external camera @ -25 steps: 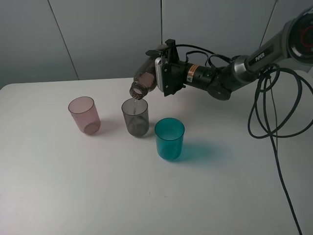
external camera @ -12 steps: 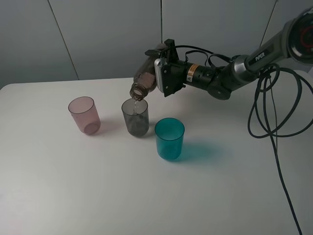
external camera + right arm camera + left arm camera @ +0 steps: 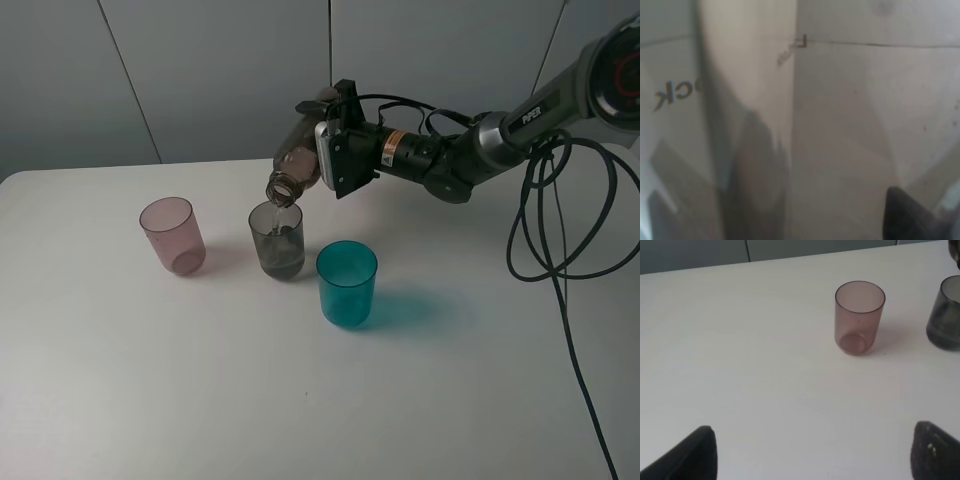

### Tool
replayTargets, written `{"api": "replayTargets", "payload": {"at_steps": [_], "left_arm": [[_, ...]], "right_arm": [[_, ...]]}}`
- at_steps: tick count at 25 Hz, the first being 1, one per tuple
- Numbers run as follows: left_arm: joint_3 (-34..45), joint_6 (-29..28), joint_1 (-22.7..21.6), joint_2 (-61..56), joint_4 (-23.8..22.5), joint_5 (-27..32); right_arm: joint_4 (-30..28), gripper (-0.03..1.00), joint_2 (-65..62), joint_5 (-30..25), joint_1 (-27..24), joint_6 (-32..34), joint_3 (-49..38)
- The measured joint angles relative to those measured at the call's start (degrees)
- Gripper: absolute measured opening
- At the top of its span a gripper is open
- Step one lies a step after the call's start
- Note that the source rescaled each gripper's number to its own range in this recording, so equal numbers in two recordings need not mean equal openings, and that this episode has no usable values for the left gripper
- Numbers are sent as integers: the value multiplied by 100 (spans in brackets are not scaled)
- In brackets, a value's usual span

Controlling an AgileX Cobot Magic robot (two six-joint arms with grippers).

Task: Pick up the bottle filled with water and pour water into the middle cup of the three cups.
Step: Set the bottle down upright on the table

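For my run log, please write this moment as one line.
step: pouring | right gripper: shut on bottle, tilted, mouth above middle cup | left gripper: open, empty

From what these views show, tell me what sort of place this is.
Most likely a robot lab test bench: a plain white table, grey wall panels behind it, and loose black cables trailing from the arm.
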State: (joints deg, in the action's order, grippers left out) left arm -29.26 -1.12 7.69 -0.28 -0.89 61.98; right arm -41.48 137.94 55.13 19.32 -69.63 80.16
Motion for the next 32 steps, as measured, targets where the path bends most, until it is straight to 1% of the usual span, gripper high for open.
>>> {"api": "replayTargets", "payload": {"at_steps": [8, 32], "left_arm": [[0, -11, 0, 0, 0, 0], [0, -19, 0, 0, 0, 0]], "right_arm": [[-81, 1, 0, 0, 0, -88, 0], [-86, 1, 0, 68, 0, -327, 9]]}}
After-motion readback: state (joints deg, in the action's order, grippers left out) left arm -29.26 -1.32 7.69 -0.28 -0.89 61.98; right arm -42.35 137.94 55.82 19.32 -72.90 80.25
